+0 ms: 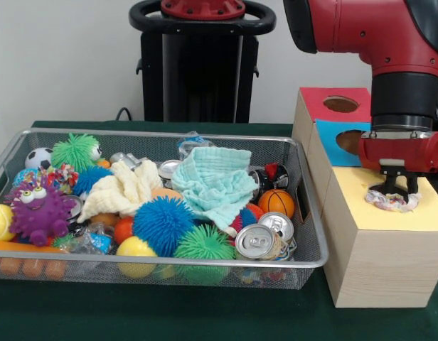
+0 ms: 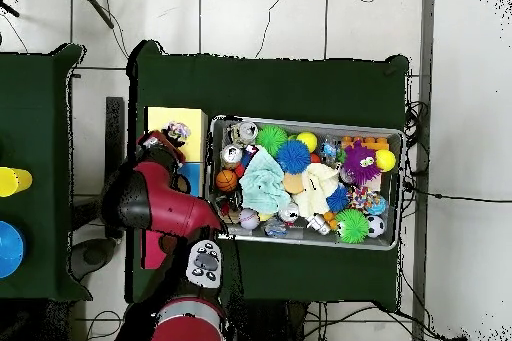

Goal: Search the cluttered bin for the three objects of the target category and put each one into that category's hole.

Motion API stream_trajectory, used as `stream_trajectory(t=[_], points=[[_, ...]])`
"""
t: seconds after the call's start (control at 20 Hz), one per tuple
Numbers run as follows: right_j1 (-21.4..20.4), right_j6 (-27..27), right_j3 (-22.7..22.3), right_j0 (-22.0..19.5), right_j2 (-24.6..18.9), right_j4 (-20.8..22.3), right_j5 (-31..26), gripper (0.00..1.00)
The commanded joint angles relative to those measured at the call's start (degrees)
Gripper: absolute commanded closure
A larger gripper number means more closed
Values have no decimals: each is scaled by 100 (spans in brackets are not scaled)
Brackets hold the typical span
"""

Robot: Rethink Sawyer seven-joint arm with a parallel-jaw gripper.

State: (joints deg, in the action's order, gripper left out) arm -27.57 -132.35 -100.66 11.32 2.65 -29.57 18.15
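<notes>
One knotted white bundle [image 1: 392, 200], red-blue patches, clenched by hand [image 1: 394, 190] at hole [image 1: 394, 201].

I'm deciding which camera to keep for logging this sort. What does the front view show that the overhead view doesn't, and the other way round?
Only the front view shows the round holes of the red-topped box and blue-topped box.

Only the overhead view shows the whole green table, the tiled floor and a neighbouring table.

Both show the bin of clutter, the mint cloth and the red arm.
</notes>
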Motion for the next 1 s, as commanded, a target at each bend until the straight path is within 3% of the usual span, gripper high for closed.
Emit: stream_trajectory(t=[0.05,0.35,0.55,0.8,1.0], points=[[706,-660,-104,-112,-240,86,-410,0],[493,-455,-163,-140,-169,7,-1106,0],[24,-296,-134,91,294,-135,-2291,0],[-377,-256,-18,215,651,162,-3032,0],[-710,-279,228,168,816,424,-4186,0]])
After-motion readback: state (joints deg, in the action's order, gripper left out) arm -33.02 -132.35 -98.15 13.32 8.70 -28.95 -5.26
